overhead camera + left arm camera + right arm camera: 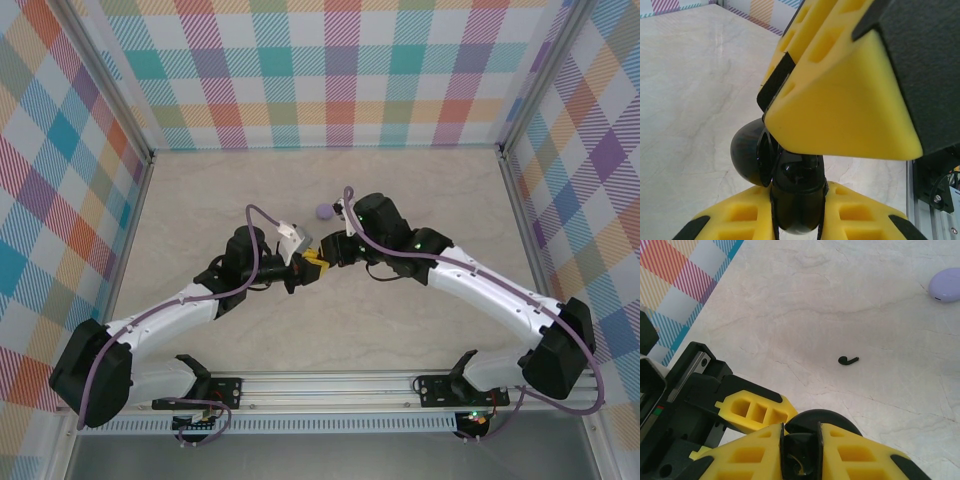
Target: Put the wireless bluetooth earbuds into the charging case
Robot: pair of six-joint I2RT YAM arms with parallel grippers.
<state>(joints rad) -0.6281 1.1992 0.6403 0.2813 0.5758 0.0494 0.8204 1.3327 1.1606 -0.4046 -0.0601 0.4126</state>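
Two grippers meet tip to tip in the middle of the pale table [200, 200]. The left gripper [799, 222] is squeezed tight on a round black case [795, 185], which sits right between its yellow fingers [735, 222]. A shiny black dome sticks out at the side of the case; it looks like the lid, but I can't be sure.

The right gripper [800, 452] comes in from the other side, and its tips press up against the case. Its fingers [860, 450] are pinched on a small black thing [801, 460]. That thing is too hidden for me to tell if it is an earbud or a bit of the case.

One black earbud [847, 360] lies loose on the table, out in front of the right gripper and well apart from it. Nothing touches it. It lies between the grippers and a lilac case [946, 284], which sits farther off on the table, closed and alone.
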